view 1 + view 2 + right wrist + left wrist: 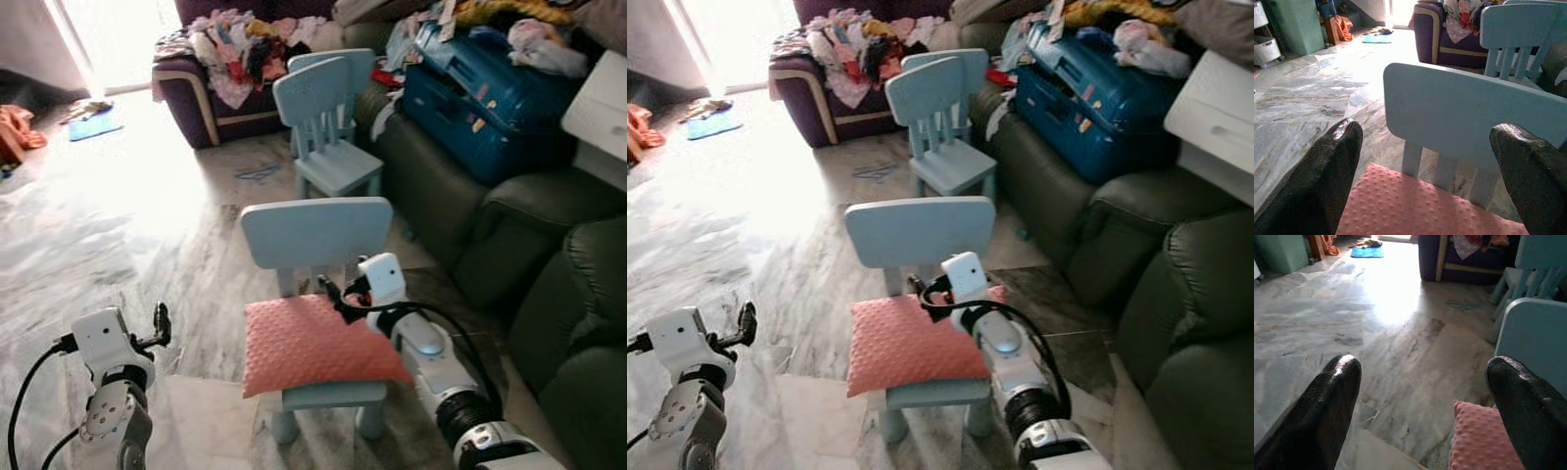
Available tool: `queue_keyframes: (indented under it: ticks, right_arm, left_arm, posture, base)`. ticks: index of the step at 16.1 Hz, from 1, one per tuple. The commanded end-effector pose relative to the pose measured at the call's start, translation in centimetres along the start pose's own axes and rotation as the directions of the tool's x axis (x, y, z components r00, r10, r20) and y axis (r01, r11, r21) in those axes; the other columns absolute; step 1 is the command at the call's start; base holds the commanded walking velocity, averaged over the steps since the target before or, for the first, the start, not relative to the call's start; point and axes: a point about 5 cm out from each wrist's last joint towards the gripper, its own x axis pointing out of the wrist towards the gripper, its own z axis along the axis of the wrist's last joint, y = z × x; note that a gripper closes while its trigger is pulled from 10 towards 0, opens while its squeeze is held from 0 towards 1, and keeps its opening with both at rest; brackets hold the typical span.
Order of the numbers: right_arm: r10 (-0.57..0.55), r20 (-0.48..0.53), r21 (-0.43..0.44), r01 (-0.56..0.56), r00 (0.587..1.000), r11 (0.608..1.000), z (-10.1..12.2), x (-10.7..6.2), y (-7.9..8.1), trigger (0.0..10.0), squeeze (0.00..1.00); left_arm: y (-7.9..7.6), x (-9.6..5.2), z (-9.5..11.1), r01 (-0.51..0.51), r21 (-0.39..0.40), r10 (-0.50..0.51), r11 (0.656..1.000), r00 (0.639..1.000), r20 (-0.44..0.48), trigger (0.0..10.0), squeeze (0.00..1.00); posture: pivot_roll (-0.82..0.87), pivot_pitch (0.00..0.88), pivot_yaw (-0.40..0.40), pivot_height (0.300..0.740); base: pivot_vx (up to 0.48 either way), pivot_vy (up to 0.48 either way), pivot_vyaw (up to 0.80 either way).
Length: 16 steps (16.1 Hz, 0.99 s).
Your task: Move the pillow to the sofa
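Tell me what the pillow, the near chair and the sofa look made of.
Pillow: pink fabric, it seems, with a raised dotted weave, matte and soft-looking. Near chair: likely moulded plastic, pale blue, smooth, with rounded edges and a faint sheen. Sofa: dark green leather or a leather look, puffy and creased, slightly glossy.

pillow on chair, sofa right
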Motion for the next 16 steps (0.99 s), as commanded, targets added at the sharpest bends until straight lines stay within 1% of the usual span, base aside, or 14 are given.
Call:
queue_keyframes:
  ticks: [1, 3, 5, 7, 8, 9, 10, 11, 13, 16]
  right_arm:
    - [-0.001, 0.010, -0.003, 0.001, 1.000, 1.000, 0.3, 0.2, 0.0, 10.0, 0.00]
    - [-0.002, 0.006, -0.006, 0.002, 1.000, 1.000, 0.3, 0.2, 0.0, 10.0, 0.00]
    - [-0.003, -0.011, -0.007, 0.003, 1.000, 1.000, 0.1, 0.2, 0.0, 10.0, 0.00]
    - [-0.002, -0.045, -0.009, 0.002, 0.999, 1.000, -0.4, -0.1, -0.2, 10.0, 0.00]
    - [-0.008, -0.054, -0.004, 0.008, 0.999, 1.000, -0.6, -0.2, -0.3, 10.0, 0.00]
    - [-0.018, -0.066, 0.000, 0.018, 0.998, 1.000, -1.0, -0.4, -0.5, 10.0, 0.00]
    - [-0.020, -0.064, -0.003, 0.020, 0.998, 1.000, -1.1, -0.6, -0.5, 10.0, 0.00]
    - [-0.020, -0.063, -0.003, 0.020, 0.998, 1.000, -1.1, -0.6, -0.4, 10.0, 0.00]
    - [-0.014, -0.058, -0.001, 0.014, 0.998, 1.000, -1.0, -0.6, -0.2, 10.0, 0.00]
    - [0.001, -0.046, -0.010, -0.001, 0.999, 1.000, -0.7, -0.4, 0.1, 10.0, 0.00]
  left_arm:
    - [0.0, 0.0, 0.2, 0.004, -0.001, -0.004, 1.000, 1.000, 0.010, 10.0, 0.00]
    - [0.3, 0.1, 0.0, -0.016, 0.009, 0.016, 1.000, 1.000, 0.006, 10.0, 0.00]
    - [0.8, 0.1, -0.6, -0.014, 0.012, 0.014, 1.000, 1.000, -0.024, 10.0, 0.00]
    - [0.9, -0.5, -2.4, 0.041, -0.015, -0.042, 0.999, 0.993, -0.109, 10.0, 0.00]
    - [0.8, -0.8, -2.9, 0.062, -0.013, -0.063, 0.998, 0.990, -0.126, 10.0, 0.00]
    - [0.5, -1.3, -3.9, 0.106, -0.010, -0.106, 0.994, 0.979, -0.174, 10.0, 0.00]
    - [0.2, -1.6, -4.4, 0.145, 0.016, -0.140, 0.989, 0.972, -0.187, 10.0, 0.00]
    - [0.0, -1.7, -4.5, 0.157, 0.020, -0.151, 0.987, 0.971, -0.183, 10.0, 0.00]
    - [-0.3, -1.6, -4.2, 0.166, 0.002, -0.163, 0.986, 0.973, -0.166, 10.0, 0.00]
    - [-0.4, -1.5, -4.0, 0.170, 0.004, -0.168, 0.985, 0.974, -0.155, 10.0, 0.00]
  posture:
    - [-0.10, 0.062, 0.075, 0.740]
    - [-0.10, 0.057, 0.074, 0.740]
    - [-0.10, 0.056, 0.069, 0.740]
    - [-0.10, 0.057, 0.065, 0.740]
    - [-0.10, 0.059, 0.063, 0.740]
    - [-0.10, 0.059, 0.060, 0.740]
    - [-0.10, 0.060, 0.058, 0.740]
    - [-0.10, 0.060, 0.057, 0.740]
    - [-0.10, 0.064, 0.057, 0.740]
    - [-0.10, 0.068, 0.053, 0.740]
  base:
    - [0.000, 0.000, 0.00]
    - [0.000, 0.000, 0.00]
    - [0.000, 0.000, 0.00]
    - [0.000, 0.000, 0.00]
    - [0.000, 0.000, 0.00]
    - [0.000, 0.000, 0.00]
    - [0.000, 0.000, 0.00]
    - [0.000, 0.000, 0.00]
    - [0.000, 0.000, 0.00]
    - [0.000, 0.000, 0.00]
